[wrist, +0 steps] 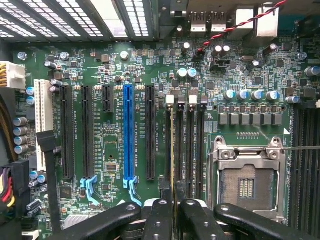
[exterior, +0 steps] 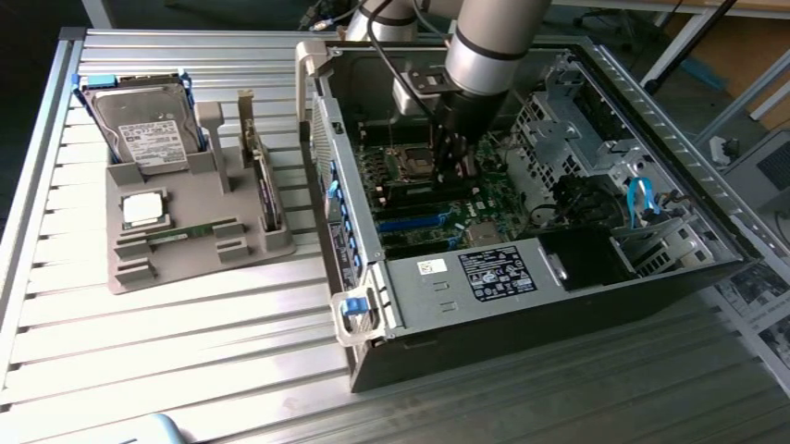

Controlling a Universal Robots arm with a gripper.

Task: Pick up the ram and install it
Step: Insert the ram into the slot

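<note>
End effector (wrist: 175,209) nearly closed, gripping ram (wrist: 173,150) edge-on, over motherboard (wrist: 115,65)

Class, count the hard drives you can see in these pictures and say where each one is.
1. The hard drive rests in the grey holder at the exterior view's left, outside the computer case. More may be hidden in the case's drive bays.
</note>
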